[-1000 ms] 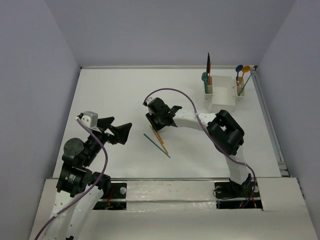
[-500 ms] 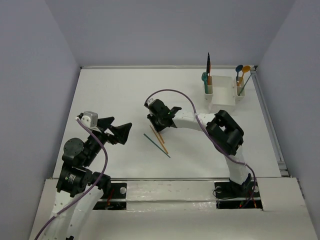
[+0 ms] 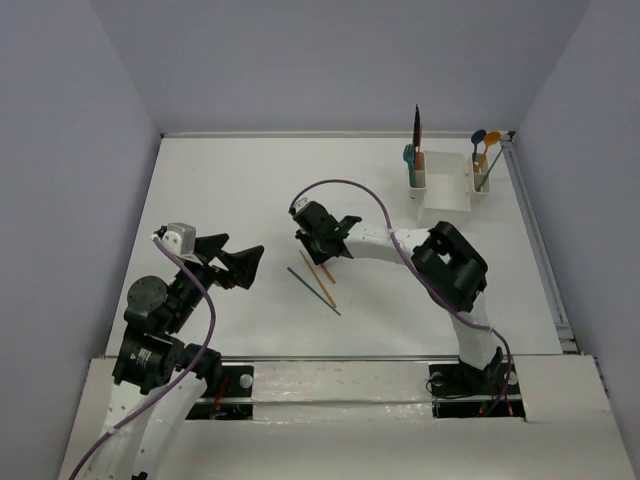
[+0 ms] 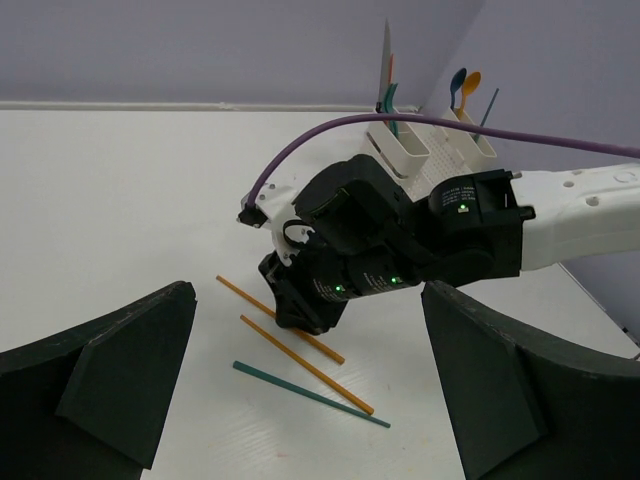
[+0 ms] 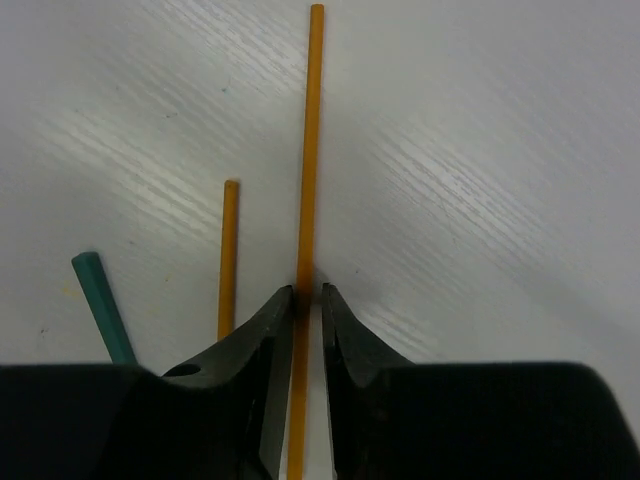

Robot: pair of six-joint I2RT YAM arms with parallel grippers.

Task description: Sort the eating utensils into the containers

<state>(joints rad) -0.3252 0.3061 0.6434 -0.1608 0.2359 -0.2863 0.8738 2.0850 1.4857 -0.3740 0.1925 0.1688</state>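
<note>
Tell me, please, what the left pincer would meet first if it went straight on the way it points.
Probably the right pincer, which sits straight ahead, straddling an orange chopstick; height is hard to judge, so the chopsticks lying there might come first.

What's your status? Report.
Left gripper open. Right gripper straddling orange chopstick, grip unconfirmed. Second orange chopstick and teal chopstick alongside.
</note>
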